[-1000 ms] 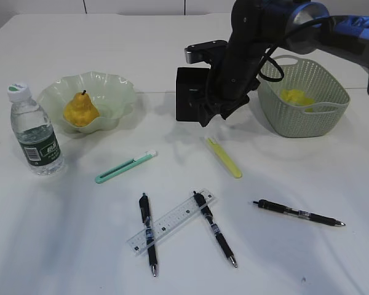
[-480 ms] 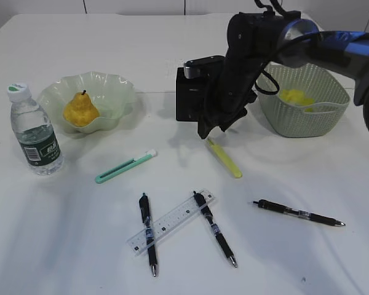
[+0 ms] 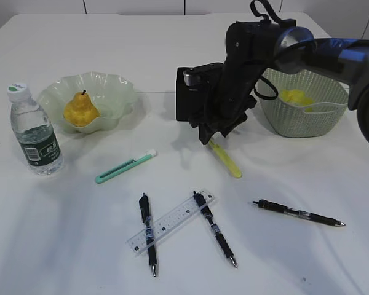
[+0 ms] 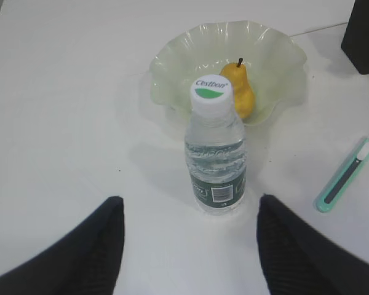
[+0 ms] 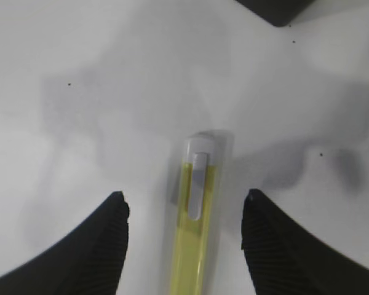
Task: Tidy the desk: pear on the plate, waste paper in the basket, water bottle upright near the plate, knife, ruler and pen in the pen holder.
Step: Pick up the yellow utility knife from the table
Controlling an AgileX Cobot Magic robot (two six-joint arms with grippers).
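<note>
Yellow knife [image 5: 195, 227] btwn part-open right claw [image 5: 184, 239] tips, bare desk [image 5: 80, 74] either side.

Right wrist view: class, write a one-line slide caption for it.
Open right claw straddles the yellow knife lying on the white desk, its fingers not touching it.

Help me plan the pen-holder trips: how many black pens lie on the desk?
3. One pen under the ruler's left end, one crossing its right end, one alone at right.

Water bottle [image 4: 215, 153] white cap [image 4: 210, 93]: "C'estbon" lettering; barcode on label.
</note>
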